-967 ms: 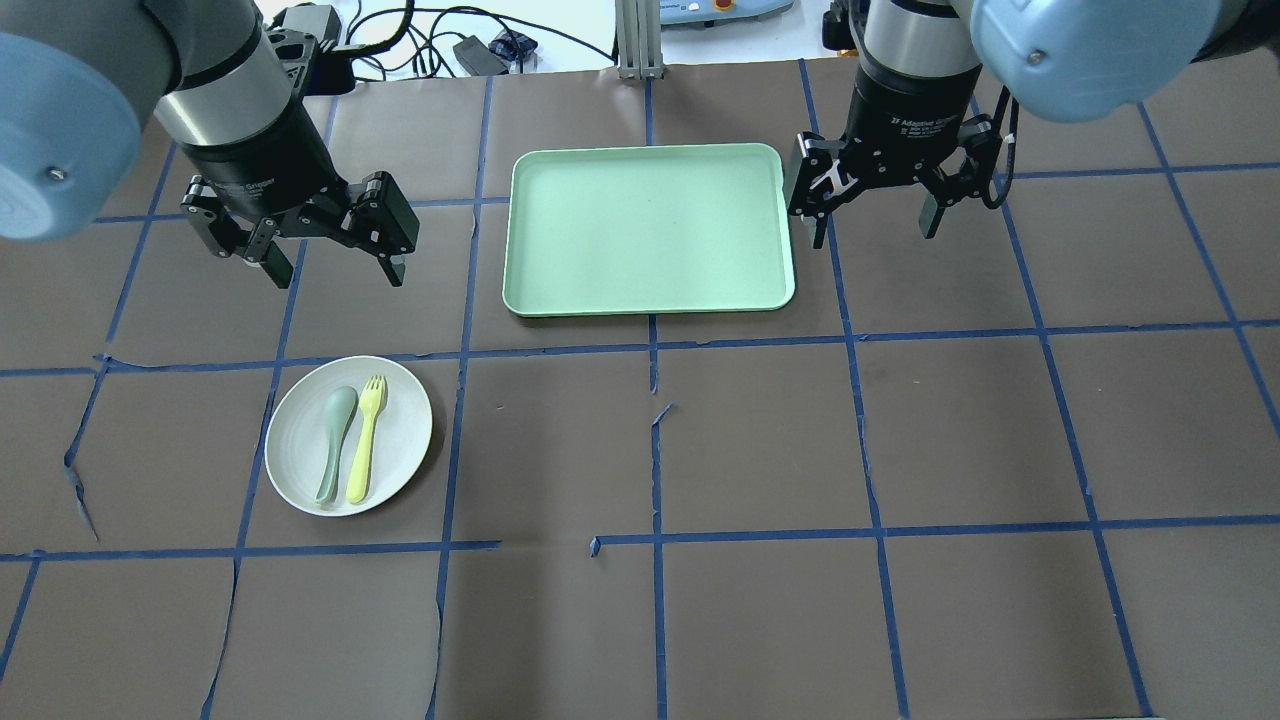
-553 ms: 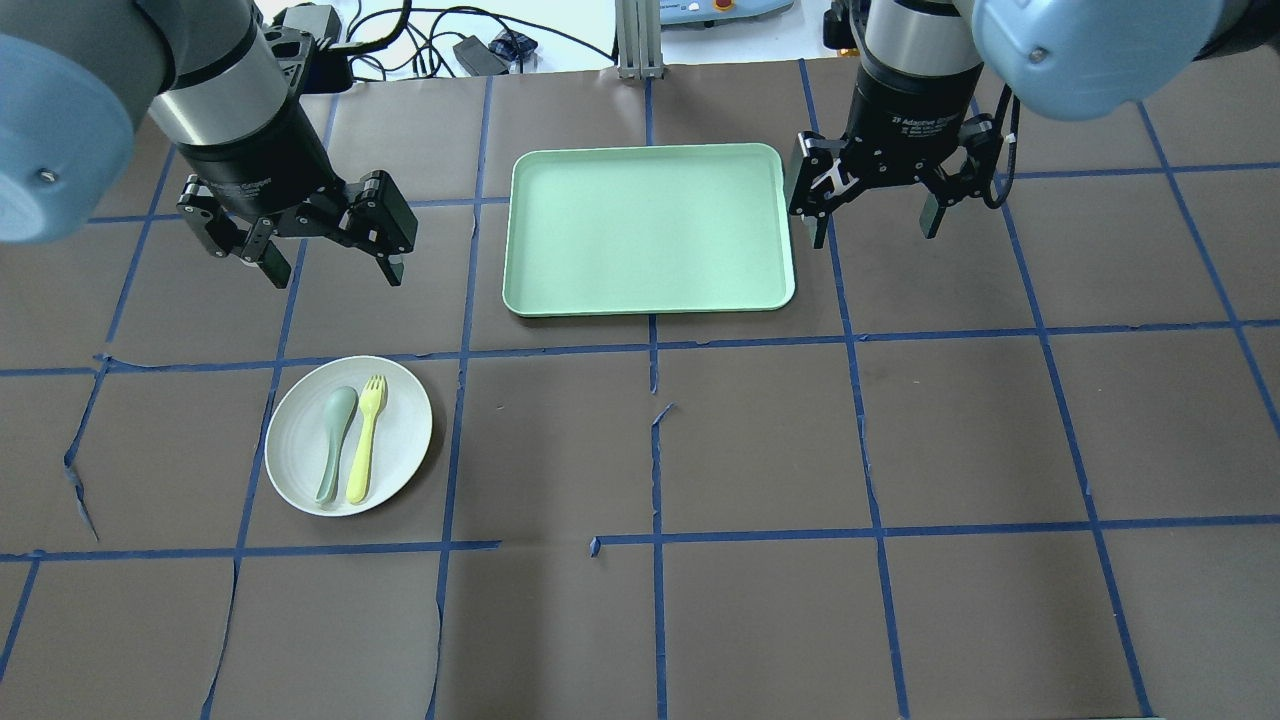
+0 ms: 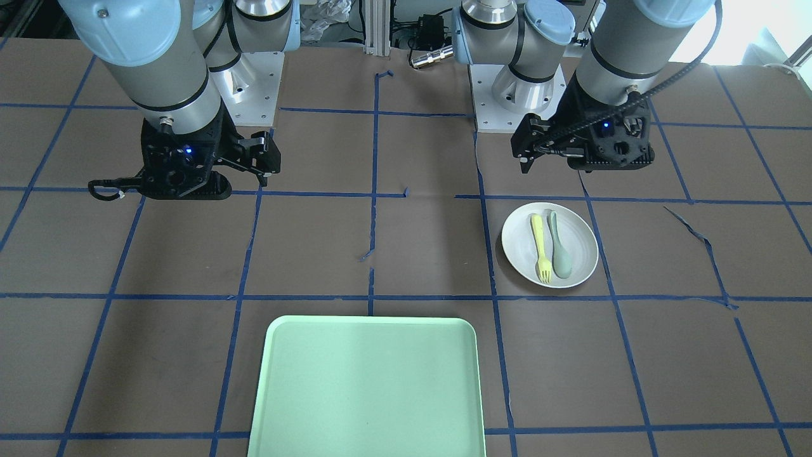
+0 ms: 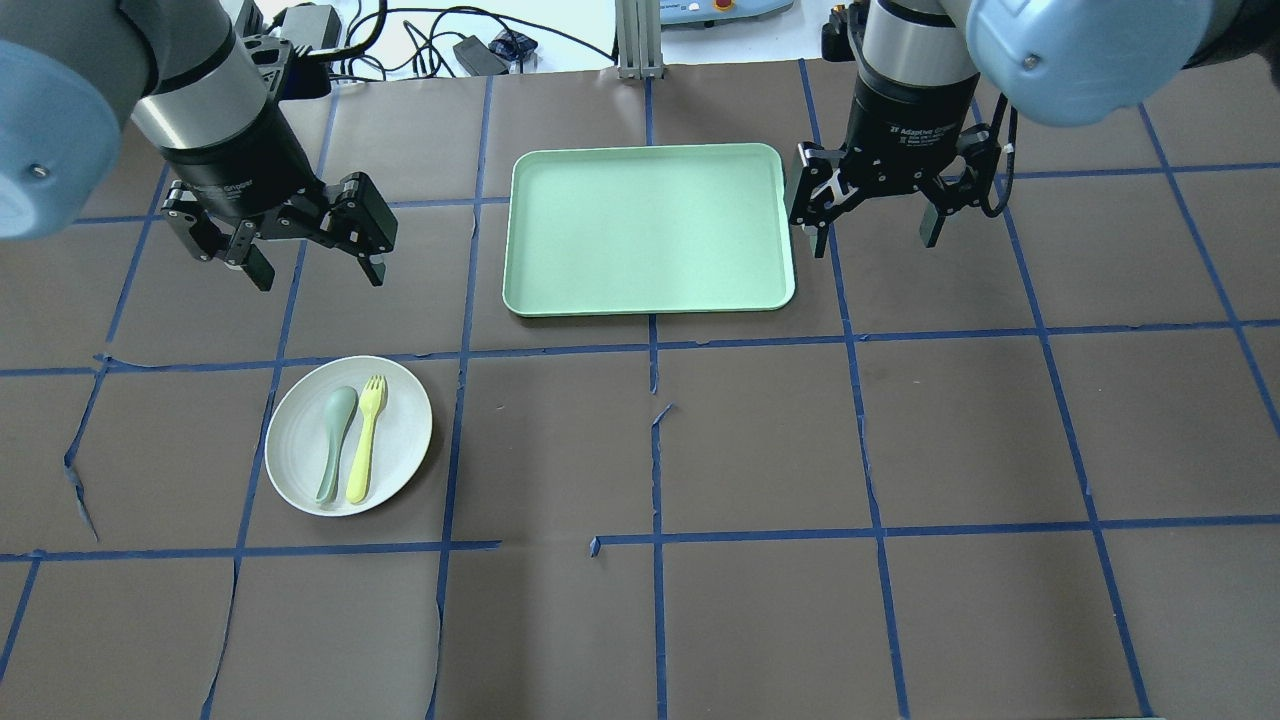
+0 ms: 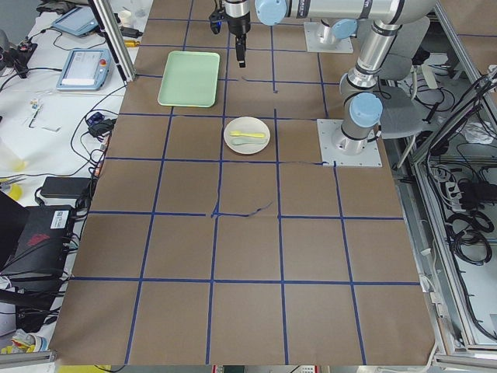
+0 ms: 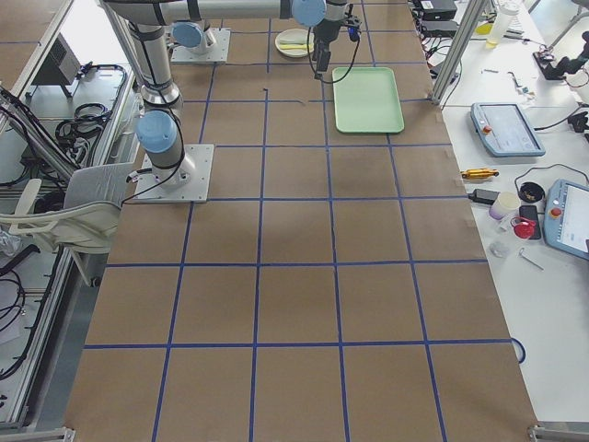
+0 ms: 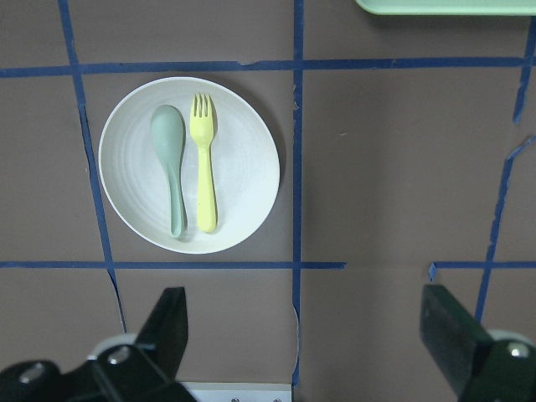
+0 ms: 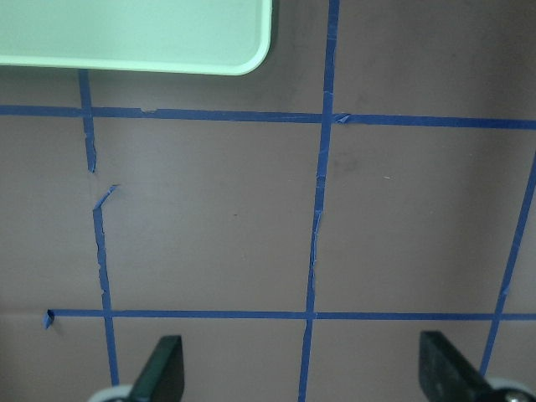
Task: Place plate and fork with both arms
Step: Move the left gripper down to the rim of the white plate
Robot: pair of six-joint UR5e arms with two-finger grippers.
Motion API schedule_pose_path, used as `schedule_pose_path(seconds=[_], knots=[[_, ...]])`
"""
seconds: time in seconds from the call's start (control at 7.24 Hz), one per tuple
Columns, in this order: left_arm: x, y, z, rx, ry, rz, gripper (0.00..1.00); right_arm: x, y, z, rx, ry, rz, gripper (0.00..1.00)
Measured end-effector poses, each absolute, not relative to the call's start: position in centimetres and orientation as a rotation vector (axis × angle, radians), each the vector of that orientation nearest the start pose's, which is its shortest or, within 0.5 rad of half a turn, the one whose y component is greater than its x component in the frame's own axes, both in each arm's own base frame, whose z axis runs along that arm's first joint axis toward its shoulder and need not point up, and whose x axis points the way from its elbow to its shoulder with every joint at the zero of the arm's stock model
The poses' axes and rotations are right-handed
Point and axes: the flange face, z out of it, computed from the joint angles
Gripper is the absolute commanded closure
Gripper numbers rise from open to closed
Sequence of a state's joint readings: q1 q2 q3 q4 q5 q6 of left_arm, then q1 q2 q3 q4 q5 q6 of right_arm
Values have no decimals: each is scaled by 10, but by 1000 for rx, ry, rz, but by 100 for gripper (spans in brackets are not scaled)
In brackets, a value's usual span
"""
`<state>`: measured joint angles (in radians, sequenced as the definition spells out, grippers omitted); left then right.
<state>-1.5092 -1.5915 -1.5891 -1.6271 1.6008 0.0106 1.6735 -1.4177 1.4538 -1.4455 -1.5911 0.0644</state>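
tableware: one plate bearing one fork, one spoon, toward the left edge of the brown, blue-taped bench; one green tray; left gripper, right gripper both splayed open, empty.

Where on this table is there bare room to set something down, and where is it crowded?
The tray holds nothing. Bare paper lies between plate and tray, and all around the right hand. Crowded: the plate, under fork and spoon.

left end effector spread wide, right end effector spread wide
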Motion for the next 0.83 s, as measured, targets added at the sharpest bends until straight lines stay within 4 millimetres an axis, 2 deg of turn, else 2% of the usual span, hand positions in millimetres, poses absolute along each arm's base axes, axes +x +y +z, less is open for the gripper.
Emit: schedule_pose_path(seconds=[0.14,0.28,0.41,0.55,0.69,0.83], knots=[[-67,-504,452,-114,3115,168,0,186,-524,452,-63,3167,257,0],[-25,-506,437,-144,3124,184,0,186,-524,451,-63,3168,262,0],[14,-506,418,-198,3132,194,0,186,-525,449,-64,3168,267,0],[45,-505,392,-242,3139,209,0,186,-525,448,-64,3166,270,0],[65,-501,361,-240,3148,233,0,186,-526,446,-63,3162,274,0],[75,-496,331,-226,3158,265,0,187,-528,442,-63,3158,282,0]])
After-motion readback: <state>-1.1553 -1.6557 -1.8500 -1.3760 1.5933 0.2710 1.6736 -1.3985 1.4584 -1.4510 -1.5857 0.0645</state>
